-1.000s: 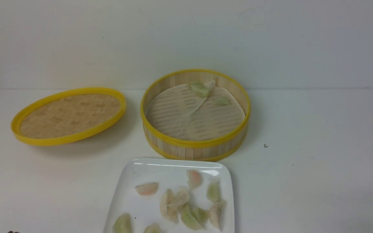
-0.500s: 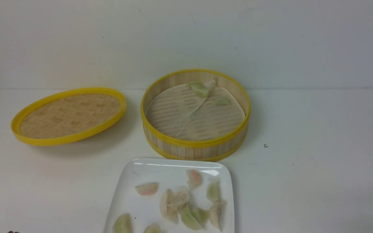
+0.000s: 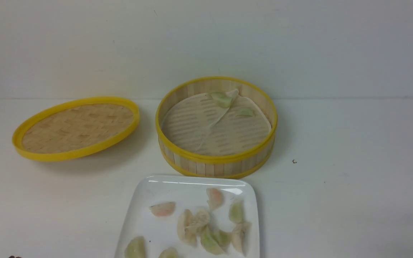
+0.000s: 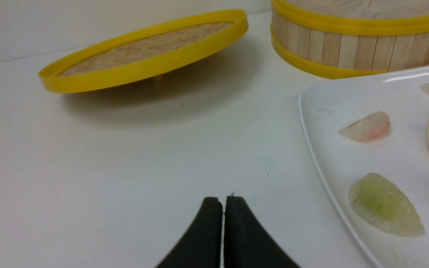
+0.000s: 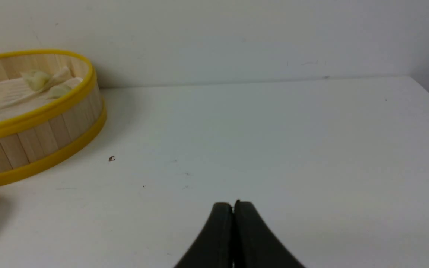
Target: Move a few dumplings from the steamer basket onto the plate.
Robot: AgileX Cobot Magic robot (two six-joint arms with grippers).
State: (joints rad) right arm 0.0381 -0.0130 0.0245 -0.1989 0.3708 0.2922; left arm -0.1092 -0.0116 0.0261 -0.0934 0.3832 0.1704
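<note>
The steamer basket (image 3: pixel 216 168) stands mid-table with a creased paper liner and two pale green dumplings (image 3: pixel 221 98) at its far side. The white square plate (image 3: pixel 163 186) lies in front of it and holds several dumplings (image 3: pixel 192 222). My left gripper (image 4: pixel 223 199) is shut and empty, low over bare table just left of the plate (image 4: pixel 322 111). My right gripper (image 5: pixel 233 204) is shut and empty over bare table right of the basket (image 5: pixel 32 149). Neither gripper shows in the front view.
The flat yellow-rimmed woven lid (image 3: pixel 75 127) rests tilted on the table left of the basket, and it shows in the left wrist view (image 4: pixel 143 56). A small dark speck (image 3: pixel 294 161) lies on the table right of the basket. A white wall stands behind.
</note>
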